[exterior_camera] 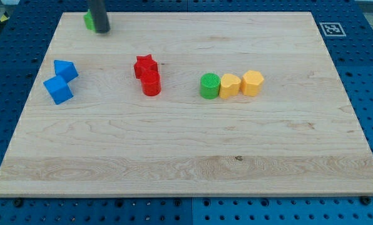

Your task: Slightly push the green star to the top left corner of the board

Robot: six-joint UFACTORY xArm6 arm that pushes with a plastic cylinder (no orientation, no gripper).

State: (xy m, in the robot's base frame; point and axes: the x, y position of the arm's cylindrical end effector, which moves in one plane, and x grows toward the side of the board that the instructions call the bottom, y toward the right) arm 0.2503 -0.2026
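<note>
The green star (88, 20) lies near the board's top left corner, mostly hidden behind my rod; only a green sliver shows at the rod's left side. My tip (101, 30) rests on the board right against the star's right side. The wooden board (186, 144) fills most of the view.
Two blue blocks (60, 81) sit touching at the view's left. A red star (145, 64) touches a red cylinder (151, 84) near the middle. A green cylinder (209, 85) and two yellow blocks (241, 83) stand in a row right of centre. A marker tag (331, 29) sits at the top right corner.
</note>
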